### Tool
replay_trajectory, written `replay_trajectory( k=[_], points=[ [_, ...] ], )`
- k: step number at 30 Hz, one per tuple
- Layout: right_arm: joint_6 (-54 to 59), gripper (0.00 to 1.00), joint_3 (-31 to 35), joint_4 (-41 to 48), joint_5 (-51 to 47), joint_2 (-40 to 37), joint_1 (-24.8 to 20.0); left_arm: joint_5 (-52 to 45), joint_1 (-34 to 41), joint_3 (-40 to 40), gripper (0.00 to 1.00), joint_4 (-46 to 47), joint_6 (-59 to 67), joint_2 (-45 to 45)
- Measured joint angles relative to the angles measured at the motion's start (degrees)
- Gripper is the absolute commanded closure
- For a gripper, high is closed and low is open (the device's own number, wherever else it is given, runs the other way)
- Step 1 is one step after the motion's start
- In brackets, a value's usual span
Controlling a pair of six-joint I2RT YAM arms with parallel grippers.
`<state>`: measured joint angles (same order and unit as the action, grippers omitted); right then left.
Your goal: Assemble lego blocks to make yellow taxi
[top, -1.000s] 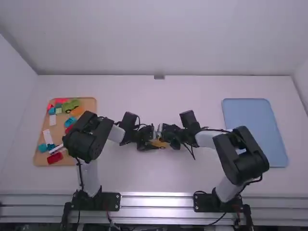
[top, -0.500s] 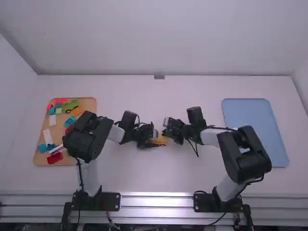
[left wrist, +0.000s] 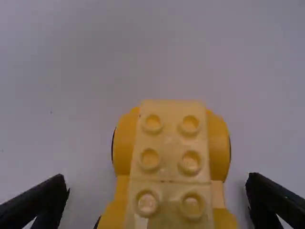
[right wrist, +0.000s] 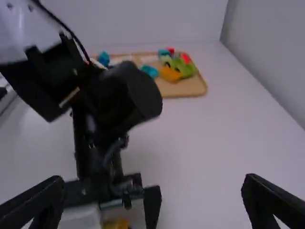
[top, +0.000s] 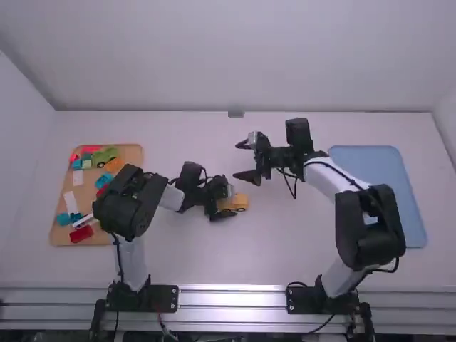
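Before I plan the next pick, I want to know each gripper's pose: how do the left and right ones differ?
The left gripper has the yellow block car between its fingers; the right gripper has no block between its own.
The right gripper is farther from the arm bases than the left gripper.
Both are open.

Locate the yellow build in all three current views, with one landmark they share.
High view: the yellow build sits between the tan tray and the blue tray.
Left wrist view: large, studs facing the camera.
Right wrist view: a sliver.
Shared landmark: the left pincer, beside it each time.
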<state>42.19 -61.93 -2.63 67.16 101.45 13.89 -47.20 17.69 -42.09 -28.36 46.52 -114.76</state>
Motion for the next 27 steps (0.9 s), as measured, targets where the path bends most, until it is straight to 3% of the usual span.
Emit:
replay_trajectory(
  k=[6,11,14,21,26,27],
  points=[
    [-0.85,0.01,-6.91,4.98,3.04,0.0,0.55,1.73,-0.02,-2.19,0.01,7.61,-3.67,1.11],
    [-4.92,0.01,-10.97,4.92,3.72,-0.02,1.53,6.05,0.0,-3.32,0.01,19.12,-4.61,8.02],
    [-8.35,0.01,-14.05,4.9,4.13,0.0,1.68,10.21,0.0,-5.05,0.01,29.53,-5.07,17.79],
    [-11.47,0.01,-16.33,2.21,5.29,0.0,1.7,19.21,-0.02,-6.82,0.01,42.27,-5.42,34.25],
    [-13.68,0.01,-16.33,-1.36,5.55,-0.02,2.34,30.71,0.0,-6.82,0.01,42.93,-15.32,41.83],
    [-13.92,0.01,-16.33,-1.79,5.64,-0.02,2.69,37.7,0.0,-6.82,0.01,43.47,-21.49,44.52]
  ],
)
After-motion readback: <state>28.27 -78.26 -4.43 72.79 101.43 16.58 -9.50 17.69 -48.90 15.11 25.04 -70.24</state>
